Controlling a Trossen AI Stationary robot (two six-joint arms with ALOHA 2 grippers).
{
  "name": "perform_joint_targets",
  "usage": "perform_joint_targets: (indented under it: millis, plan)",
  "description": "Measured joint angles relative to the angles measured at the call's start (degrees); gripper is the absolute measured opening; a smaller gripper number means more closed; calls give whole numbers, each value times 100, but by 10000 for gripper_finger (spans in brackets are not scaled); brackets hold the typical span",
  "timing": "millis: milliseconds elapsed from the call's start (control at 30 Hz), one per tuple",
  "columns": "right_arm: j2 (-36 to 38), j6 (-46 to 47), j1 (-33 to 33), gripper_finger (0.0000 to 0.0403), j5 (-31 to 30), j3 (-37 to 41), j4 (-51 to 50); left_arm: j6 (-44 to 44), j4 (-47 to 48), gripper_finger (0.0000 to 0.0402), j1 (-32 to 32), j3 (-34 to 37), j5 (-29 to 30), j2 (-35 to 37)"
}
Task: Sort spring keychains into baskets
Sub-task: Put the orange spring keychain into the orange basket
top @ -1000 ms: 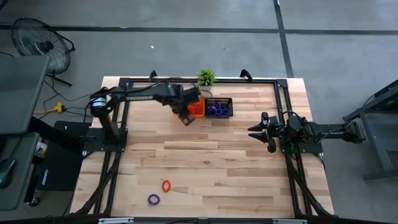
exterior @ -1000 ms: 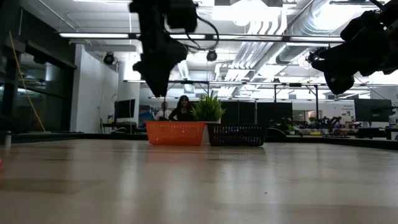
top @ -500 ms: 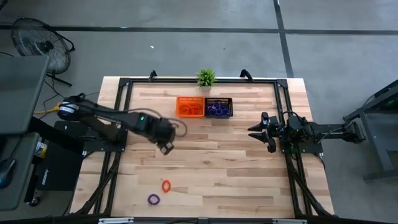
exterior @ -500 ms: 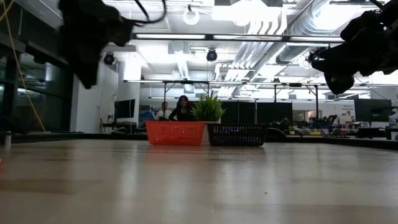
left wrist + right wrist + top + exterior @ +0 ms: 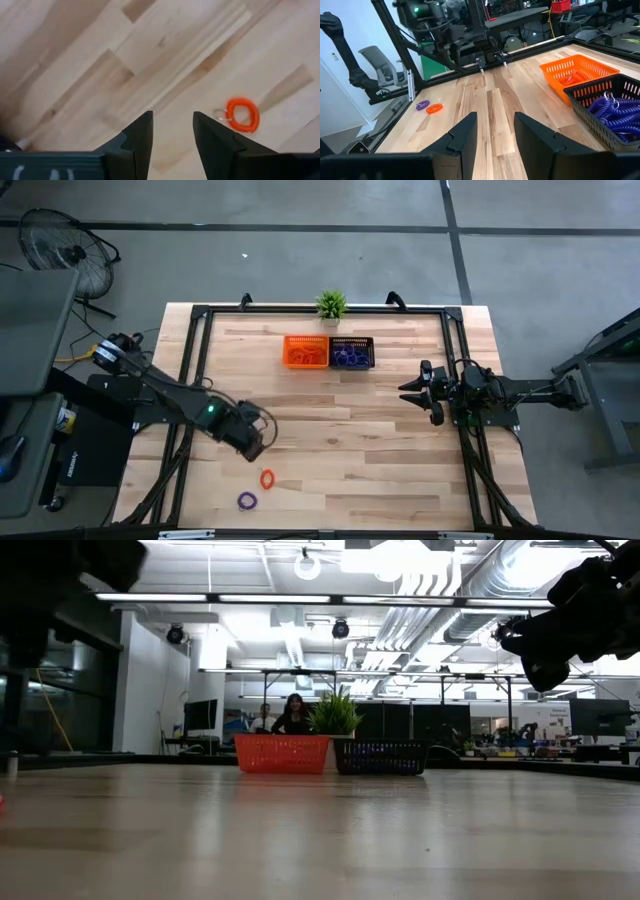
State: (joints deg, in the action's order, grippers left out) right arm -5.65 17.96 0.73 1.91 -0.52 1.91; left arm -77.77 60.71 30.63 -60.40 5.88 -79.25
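Note:
Two spring keychains lie flat on the table near its near-left corner, an orange one [image 5: 267, 478] [image 5: 242, 115] and a purple one [image 5: 247, 501] [image 5: 422, 105]. My left gripper [image 5: 252, 445] [image 5: 172, 125] hangs open well above the table, a little to the far-left of the orange keychain. The orange basket [image 5: 306, 351] [image 5: 572, 75] and the black basket [image 5: 352, 353] [image 5: 612, 107] stand side by side at the far edge. Orange coils lie in the orange basket and purple coils [image 5: 615, 107] in the black one. My right gripper [image 5: 410, 390] [image 5: 494, 122] waits open at the right.
A small green potted plant [image 5: 331, 304] [image 5: 335, 715] stands behind the baskets at the far edge. A black metal frame [image 5: 200, 360] runs along the table's sides. Bare wood lies between the baskets and the two loose keychains. A person [image 5: 293, 712] sits in the room beyond.
My left gripper has swung from over the orange basket toward the table's near-left, ending above the wood beside the orange keychain. The keychains on the table and the baskets have stayed where they were.

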Motion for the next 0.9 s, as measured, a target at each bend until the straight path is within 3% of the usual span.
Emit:
perform_joint_targets:
  millis: [333,900]
  plan:
    - [-2,0,-2,124,0,-2,0,-1212,-505,138,748,-81,-323,-759]
    - [-2,0,0,124,0,-1,-1,-1834,-336,138,647,-1645,-849,-2499]
